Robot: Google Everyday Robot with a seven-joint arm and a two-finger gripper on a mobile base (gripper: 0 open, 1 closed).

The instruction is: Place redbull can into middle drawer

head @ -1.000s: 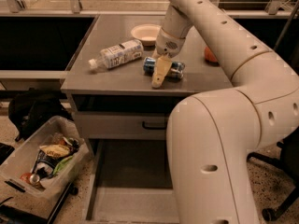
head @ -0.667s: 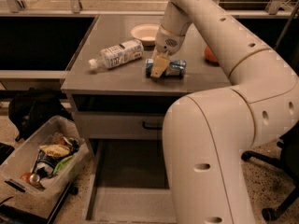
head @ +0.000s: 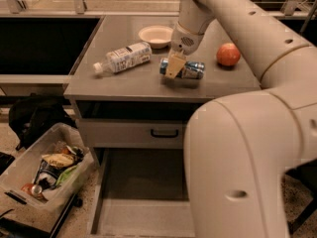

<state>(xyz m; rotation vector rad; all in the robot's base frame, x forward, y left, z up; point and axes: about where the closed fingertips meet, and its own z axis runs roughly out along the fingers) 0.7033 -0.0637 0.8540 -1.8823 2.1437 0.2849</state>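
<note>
Since a moment ago, the big near part of the arm (head: 247, 157) has shifted a little right, and it now hides less of the cabinet's (head: 124, 86) front. The gripper sits a little higher against the can.

The middle drawer (head: 143, 202) is pulled out low at the cabinet's front, with nothing in it. The redbull can (head: 190, 69) is held on its side just above the cabinet's top, near the front edge. The gripper (head: 174, 68) is down on the can's left end. It has closed on the can.

I think this is the lifting step. The gripper already holds the can. Next it must carry the can past the cabinet's front edge, and lower it into the drawer.
</note>
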